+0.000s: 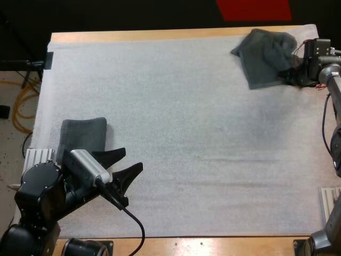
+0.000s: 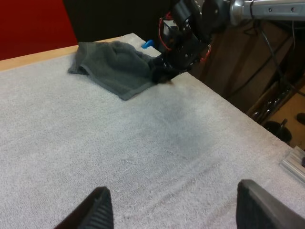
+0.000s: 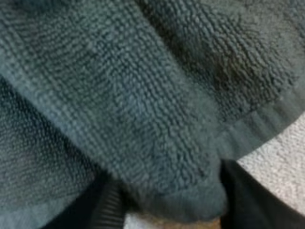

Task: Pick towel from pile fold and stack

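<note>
The left gripper (image 1: 133,159) hangs spread wide and empty at the near left corner of the white mat (image 1: 186,133). The crumpled towel (image 1: 264,58) lies at its far right corner. The folded towel (image 1: 85,133) lies near left. The right gripper (image 1: 287,74) pinches the crumpled towel's edge, so this looks like the picking-up step. Next, it should lift the towel.

Near left corner of counter (image 1: 160,36): folded towel (image 1: 84,133), near end hidden under left arm (image 1: 40,189); layer count cannot tell. Far right corner: crumpled towel (image 1: 265,56), right-hand edge covered by right end effector (image 1: 288,76); underside folds hidden. Fingertips of right end effector buried in cloth. Right wrist view: fingers (image 3: 248,200) partly under bunched fold pressed between them; towel cut off by picture edges. Left wrist view: finger bases of left end effector (image 1: 133,159) cut off by picture edge.
</note>
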Action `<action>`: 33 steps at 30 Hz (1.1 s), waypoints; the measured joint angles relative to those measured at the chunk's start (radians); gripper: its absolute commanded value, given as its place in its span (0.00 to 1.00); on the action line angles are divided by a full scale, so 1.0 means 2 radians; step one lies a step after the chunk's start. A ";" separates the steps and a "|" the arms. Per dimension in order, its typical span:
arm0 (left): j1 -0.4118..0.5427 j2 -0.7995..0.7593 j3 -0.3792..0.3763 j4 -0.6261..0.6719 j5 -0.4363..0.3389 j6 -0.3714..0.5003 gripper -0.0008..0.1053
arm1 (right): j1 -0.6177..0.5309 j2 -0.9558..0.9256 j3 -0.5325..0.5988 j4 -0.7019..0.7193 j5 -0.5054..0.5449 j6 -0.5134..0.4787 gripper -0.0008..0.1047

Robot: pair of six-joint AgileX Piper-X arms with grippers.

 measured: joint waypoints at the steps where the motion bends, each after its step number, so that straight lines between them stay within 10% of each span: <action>1: 0.000 0.000 0.000 0.000 0.000 0.000 0.52 | 0.000 0.000 -0.001 0.003 -0.003 0.000 0.33; 6: 0.000 0.000 0.000 0.000 0.004 -0.003 0.52 | 0.002 -0.010 -0.003 0.013 -0.005 -0.004 0.05; 33: 0.000 0.000 0.000 0.000 0.015 -0.004 0.52 | 0.003 -0.269 -0.003 0.037 -0.051 -0.004 0.01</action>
